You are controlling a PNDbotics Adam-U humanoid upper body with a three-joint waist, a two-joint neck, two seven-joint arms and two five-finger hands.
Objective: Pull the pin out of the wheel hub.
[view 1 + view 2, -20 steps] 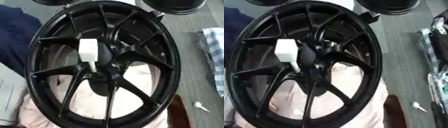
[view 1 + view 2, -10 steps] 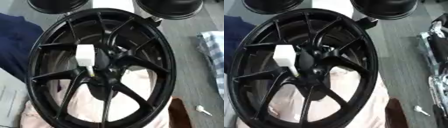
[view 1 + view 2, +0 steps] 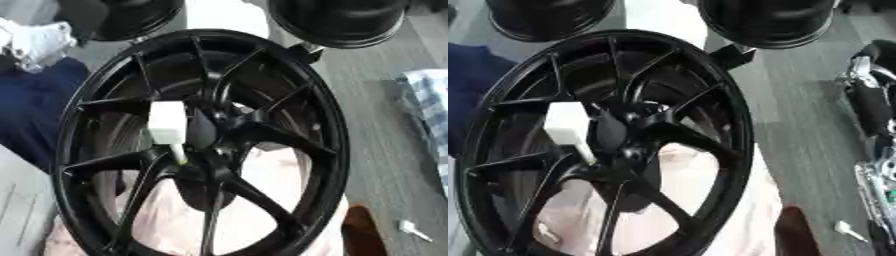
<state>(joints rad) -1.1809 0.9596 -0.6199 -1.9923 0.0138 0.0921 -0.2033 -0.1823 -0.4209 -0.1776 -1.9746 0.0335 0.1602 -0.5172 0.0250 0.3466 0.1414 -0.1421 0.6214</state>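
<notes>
White-headed pin (image 3: 168, 125) seated in hub (image 3: 203, 145) at middle of black wheel (image 3: 328, 150), which stands on the floor. Probably light and stiff; best pinched by the blocky white head. No hand on the pin, so state unknown.

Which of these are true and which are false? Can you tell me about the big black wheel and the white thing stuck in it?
1. The white pin is still in the middle of the black wheel. True.
2. A robot hand is holding the pin. False: no robot hand is near the pin in either view, and nothing touches it.
3. The wheel is red. False: it is black, with thin spokes.
4. A small white thing lies on the grey floor to the right of the wheel. True.
5. The pin has a blocky white top and a thinner stem going down into the hub. True.
</notes>
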